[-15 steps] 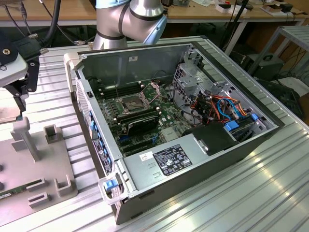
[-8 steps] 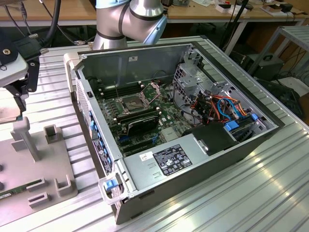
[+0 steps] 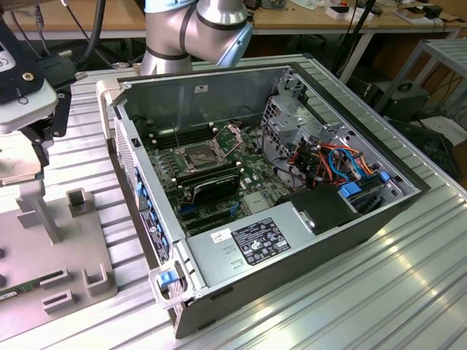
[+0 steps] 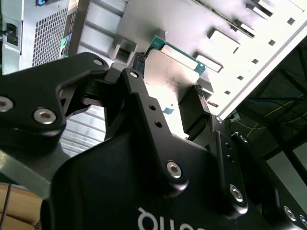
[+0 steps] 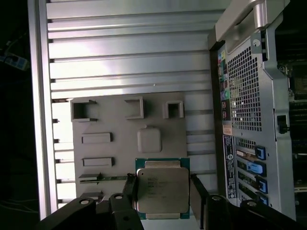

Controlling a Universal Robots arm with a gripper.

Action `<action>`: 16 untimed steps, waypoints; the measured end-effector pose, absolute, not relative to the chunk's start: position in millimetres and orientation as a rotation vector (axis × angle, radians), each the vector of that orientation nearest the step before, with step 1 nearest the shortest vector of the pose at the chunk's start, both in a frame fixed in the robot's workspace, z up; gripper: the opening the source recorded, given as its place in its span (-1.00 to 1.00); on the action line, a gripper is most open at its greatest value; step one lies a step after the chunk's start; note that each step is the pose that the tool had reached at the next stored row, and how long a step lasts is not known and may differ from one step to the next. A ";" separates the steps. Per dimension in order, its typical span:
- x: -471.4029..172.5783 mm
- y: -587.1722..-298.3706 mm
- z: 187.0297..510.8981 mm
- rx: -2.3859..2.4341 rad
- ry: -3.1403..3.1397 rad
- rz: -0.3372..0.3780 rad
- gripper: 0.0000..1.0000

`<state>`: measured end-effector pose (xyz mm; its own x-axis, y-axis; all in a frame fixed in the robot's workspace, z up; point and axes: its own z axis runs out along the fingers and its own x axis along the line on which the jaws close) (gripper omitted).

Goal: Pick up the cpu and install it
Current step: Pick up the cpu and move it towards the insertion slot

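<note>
Silver-grey cpu (image 5: 162, 189), seemingly green-rimmed

- Exterior view: bright, even light from overhead. Pale glare streaks on table (image 3: 408, 292) ribs along the edge at the exterior view's right.
- Walls of case (image 3: 219, 87) shade the board (image 3: 252, 164); dimmer there, detail holds.
- Dark under bench (image 3: 292, 16).
- Second wrist view: gripper (image 4: 169, 75) black, underexposed, close to lens, soft. Behind it plate (image 4: 163, 24) washed near white.
- First wrist view: table ribs blown out; black beyond table edge and inside case. Dull sheen on cpu (image 5: 162, 189) lid.
</note>
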<state>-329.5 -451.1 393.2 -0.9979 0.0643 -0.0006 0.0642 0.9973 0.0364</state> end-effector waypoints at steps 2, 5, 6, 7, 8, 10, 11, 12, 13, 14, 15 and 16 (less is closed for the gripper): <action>-318.8 -451.1 393.2 0.101 3.138 0.057 0.07; -300.4 -451.1 393.1 0.101 3.138 0.057 0.07; -297.1 -451.1 393.2 0.101 3.138 0.057 0.07; -292.8 -451.1 393.2 0.101 3.138 0.057 0.07; -289.5 -451.1 393.2 0.101 3.138 0.057 0.07; -281.8 -451.1 393.1 0.101 3.138 0.057 0.07; -276.4 -451.1 393.1 0.101 3.138 0.057 0.07; -272.1 -451.1 393.2 0.101 3.138 0.057 0.07; -268.0 -451.1 393.1 0.101 3.138 0.057 0.07; -262.3 -451.1 393.1 0.101 3.138 0.057 0.07; -258.2 -451.1 393.1 0.101 3.138 0.057 0.07; -253.0 -451.1 393.0 0.101 3.138 0.057 0.07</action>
<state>-253.0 -451.1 393.0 -0.9979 0.0643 -0.0007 0.0642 0.9973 0.0365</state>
